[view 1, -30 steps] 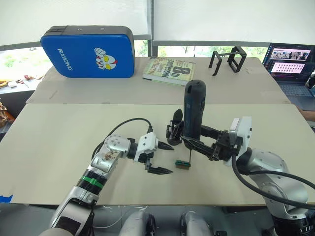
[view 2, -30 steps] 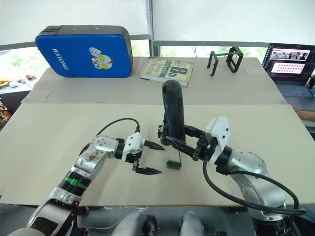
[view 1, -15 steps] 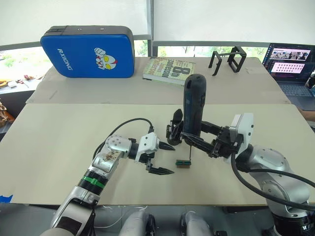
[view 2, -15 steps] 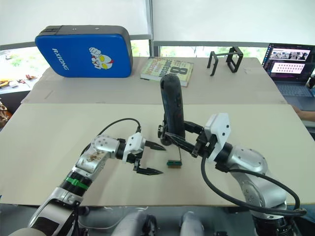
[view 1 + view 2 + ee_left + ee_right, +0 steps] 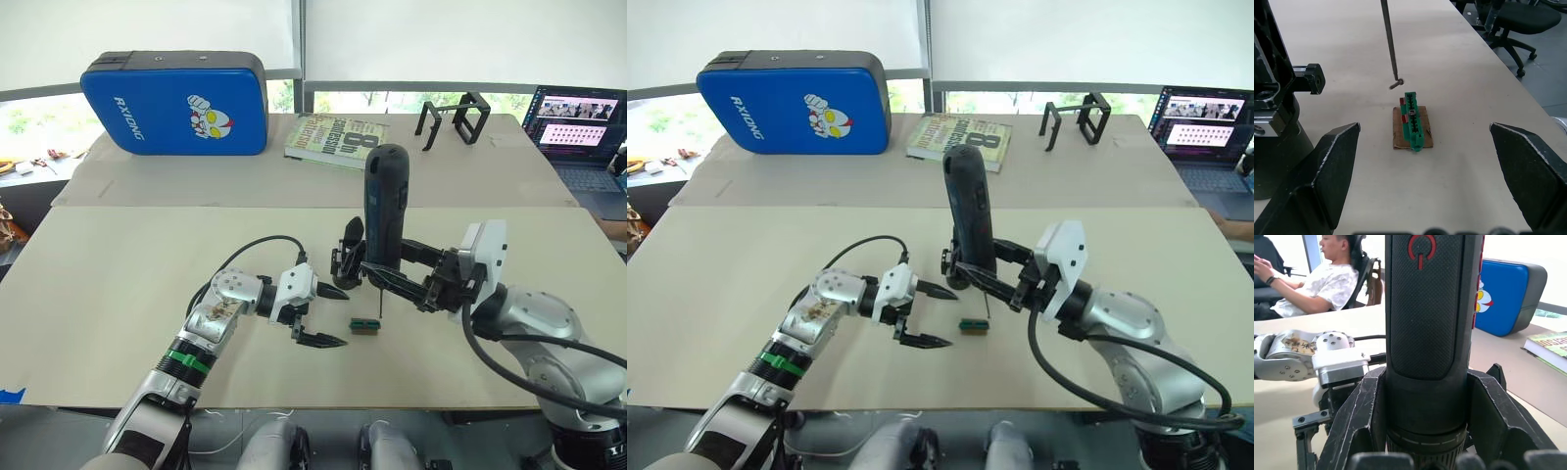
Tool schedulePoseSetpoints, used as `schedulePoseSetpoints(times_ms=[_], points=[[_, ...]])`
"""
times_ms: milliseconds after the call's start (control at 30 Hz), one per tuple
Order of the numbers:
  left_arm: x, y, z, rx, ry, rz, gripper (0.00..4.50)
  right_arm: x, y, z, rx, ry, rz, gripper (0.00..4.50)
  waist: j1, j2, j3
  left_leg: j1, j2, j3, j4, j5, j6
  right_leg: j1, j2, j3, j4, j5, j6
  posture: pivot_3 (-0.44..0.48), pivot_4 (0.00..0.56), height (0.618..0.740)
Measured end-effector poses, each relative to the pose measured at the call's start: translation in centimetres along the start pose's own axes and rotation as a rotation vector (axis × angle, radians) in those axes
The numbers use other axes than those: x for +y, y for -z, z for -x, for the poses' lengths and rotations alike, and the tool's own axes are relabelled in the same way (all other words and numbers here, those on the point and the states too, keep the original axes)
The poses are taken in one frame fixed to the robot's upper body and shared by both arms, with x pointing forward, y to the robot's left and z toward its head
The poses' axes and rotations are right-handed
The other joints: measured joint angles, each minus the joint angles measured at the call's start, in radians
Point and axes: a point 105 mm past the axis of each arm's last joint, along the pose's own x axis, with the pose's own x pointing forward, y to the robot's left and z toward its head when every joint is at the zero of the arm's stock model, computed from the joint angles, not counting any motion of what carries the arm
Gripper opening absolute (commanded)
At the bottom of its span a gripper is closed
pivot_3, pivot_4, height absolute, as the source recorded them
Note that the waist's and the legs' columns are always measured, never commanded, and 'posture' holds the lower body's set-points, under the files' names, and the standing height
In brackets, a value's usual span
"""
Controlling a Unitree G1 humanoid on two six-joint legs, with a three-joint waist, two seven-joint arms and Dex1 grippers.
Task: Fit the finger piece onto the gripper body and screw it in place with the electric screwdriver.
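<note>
I see the electric screwdriver (image 5: 385,211), a thick dark grey pen-shaped cylinder with a red power symbol on its textured grip, standing nearly upright, its thin metal bit (image 5: 1389,40) pointing down at the beige table (image 5: 118,284). A small screw (image 5: 1396,84) hangs at the bit's tip, just beside a small green-and-brown rectangular block (image 5: 1412,120). My right gripper (image 5: 387,277) reaches in from the right, fingers clamped round the screwdriver's lower barrel. The black gripper body (image 5: 345,257), with its one pointed finger up, stands just behind the screwdriver. My left gripper (image 5: 323,314) hovers low beside it, fingers spread wide, holding nothing.
</note>
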Motion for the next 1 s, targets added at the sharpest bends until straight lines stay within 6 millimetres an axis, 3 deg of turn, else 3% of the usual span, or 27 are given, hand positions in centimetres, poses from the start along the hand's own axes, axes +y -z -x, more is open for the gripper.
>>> schedulePoseSetpoints(times_ms=[233,567,833,1000], points=[[0.0,0.1,0.0,0.0,-0.001,0.001,4.5,0.5,0.7,1.1,0.02,0.002,-0.095,1.86,0.001,0.0,0.0,-0.001,0.0,0.0,0.0,-0.001,0.001,0.0,-0.001,0.0,0.0,0.0,0.0,0.0,0.15,0.74],[-0.2,0.3,0.0,-0.001,-0.005,0.009,4.5,0.1,-0.3,1.8,0.034,-0.023,-0.203,1.86,0.001,-0.001,0.0,-0.001,0.0,0.0,0.001,-0.001,0.002,0.0,-0.001,0.0,-0.001,0.0,0.0,0.0,0.15,0.74],[-0.6,0.4,0.5,-0.001,-0.03,0.008,4.5,-0.9,-2.9,1.0,-0.001,-0.093,-0.238,1.86,0.0,-0.001,0.0,-0.001,0.001,0.0,0.001,-0.001,0.002,0.0,-0.002,0.0,-0.001,0.001,0.0,0.0,0.15,0.74],[-1.0,0.2,2.0,-0.002,-0.076,0.037,4.5,-1.0,-5.2,-0.2,-0.032,-0.18,-0.216,1.86,-0.001,-0.001,0.0,-0.001,0.001,0.0,0.001,-0.001,0.002,0.0,-0.003,-0.001,-0.001,0.001,0.0,0.0,0.15,0.74]])
